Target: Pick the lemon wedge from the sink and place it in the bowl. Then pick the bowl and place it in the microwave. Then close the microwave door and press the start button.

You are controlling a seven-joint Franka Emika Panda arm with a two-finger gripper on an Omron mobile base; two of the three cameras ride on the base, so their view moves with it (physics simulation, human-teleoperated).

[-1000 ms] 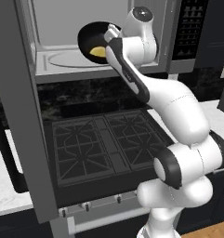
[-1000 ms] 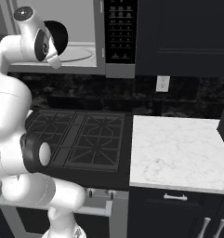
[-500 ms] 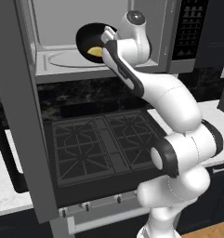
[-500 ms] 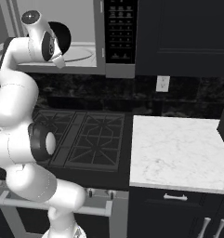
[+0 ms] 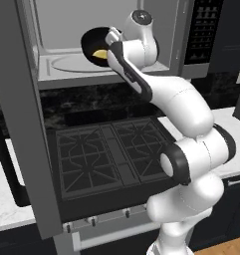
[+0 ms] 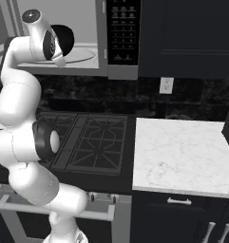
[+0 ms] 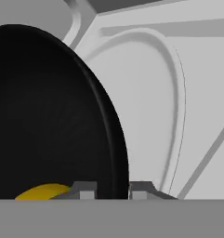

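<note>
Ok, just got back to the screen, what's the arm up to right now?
The white arm is reaching into the open grey built-in microwave with its gripper at the rim of the round black bowl, one finger on each side of the rim. The small yellow lemon wedge is lying in the bowl. The bowl is tilted over the round glass turntable, not set flat yet. The grey microwave door is wide open.
</note>
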